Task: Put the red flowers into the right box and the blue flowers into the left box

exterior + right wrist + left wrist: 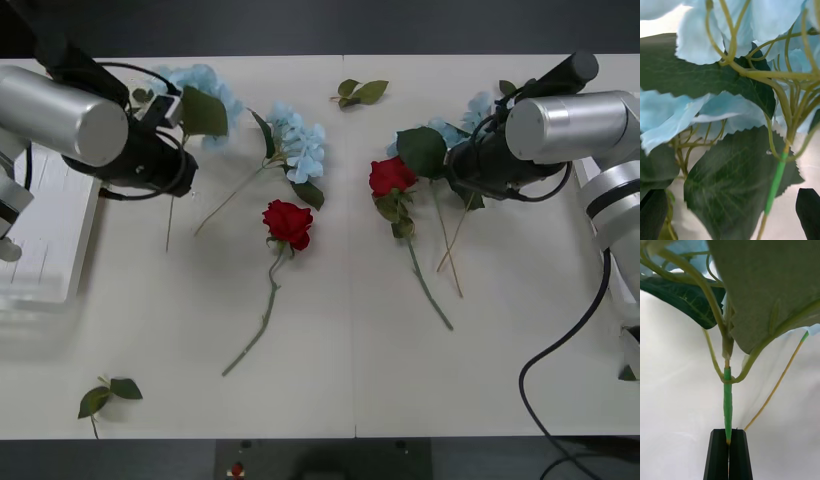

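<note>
Black fingers of the left gripper point(728, 444) were pressed together on the green stem of a blue flower point(727, 397), pinching it low so the heavy head and leaves hung clear; in the front view that flower point(200, 95) sat at the table's far left, close to the left box point(45, 240), its likely destination. Over at the right, the right gripper point(730, 221) hovered with fingers apart and nothing between them, close over another blue cluster point(470, 115). Two red flowers point(288, 222) lay mid-table, untouched. White rim of the right box point(585, 180) barely showed behind the right arm.
</note>
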